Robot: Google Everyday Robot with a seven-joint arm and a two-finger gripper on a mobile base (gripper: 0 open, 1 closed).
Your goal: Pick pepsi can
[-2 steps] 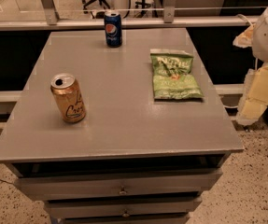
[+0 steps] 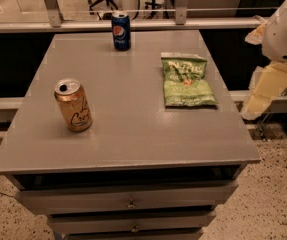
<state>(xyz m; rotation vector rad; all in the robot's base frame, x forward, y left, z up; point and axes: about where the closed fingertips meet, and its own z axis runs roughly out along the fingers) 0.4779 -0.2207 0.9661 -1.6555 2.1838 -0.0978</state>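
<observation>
The pepsi can is dark blue with a round red-white-blue logo and a silver top. It stands upright at the far edge of the grey cabinet top, left of centre. My gripper shows as a pale yellow part below the white arm. It hangs off the cabinet's right side, far from the pepsi can and well to its right. It holds nothing that I can see.
An orange-gold can with script lettering stands upright at the near left. A green chip bag lies flat at the right. Drawers sit below the top. A rail and an office chair are behind.
The arm and gripper at the right edge have shifted slightly up and to the left. The cans and the bag have not moved.
</observation>
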